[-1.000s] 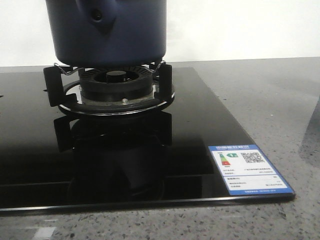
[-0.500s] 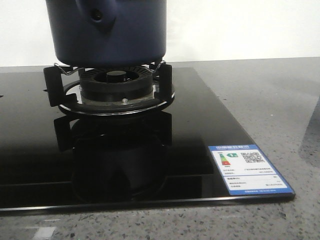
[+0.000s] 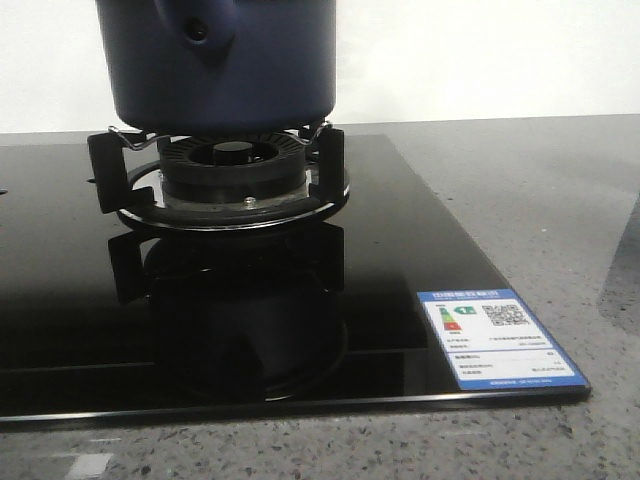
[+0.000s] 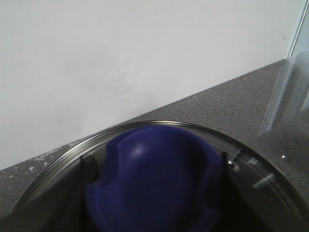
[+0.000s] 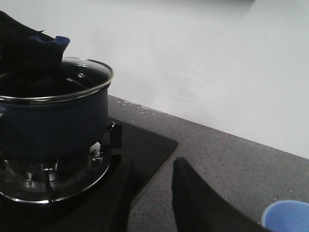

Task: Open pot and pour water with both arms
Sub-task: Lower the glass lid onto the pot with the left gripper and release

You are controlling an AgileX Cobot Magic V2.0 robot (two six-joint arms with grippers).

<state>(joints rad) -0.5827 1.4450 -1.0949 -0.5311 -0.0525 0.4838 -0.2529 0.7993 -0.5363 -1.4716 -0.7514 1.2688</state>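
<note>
On the burner (image 3: pixel 232 175), the pot (image 3: pixel 222 62) is nudging slightly rightward as my left end effector (image 4: pixel 153 186) is clamping the lid knob (image 4: pixel 154 181); my right end effector (image 5: pixel 154 193) is waiting open, empty.

Pot (image 3: pixel 225 60): dark navy, matte, plain sides. Lid (image 4: pixel 270 169): clear glass w/ silver metal rim; lid knob (image 4: pixel 154 183) deep blue. Cooktop (image 3: pixel 400 240): glossy black, mirror-like. Burner (image 3: pixel 235 165) black, chrome ring round its base. Sticker (image 3: pixel 500 340): blue border, white panel, red/green marks, black QR code. Desk (image 3: pixel 540 190): grey w/ fine speckle. Wall (image 3: pixel 480 60) plain white. Cup (image 5: pixel 287 215) pale blue. Right hand (image 5: pixel 154 198): black fingers.
</note>
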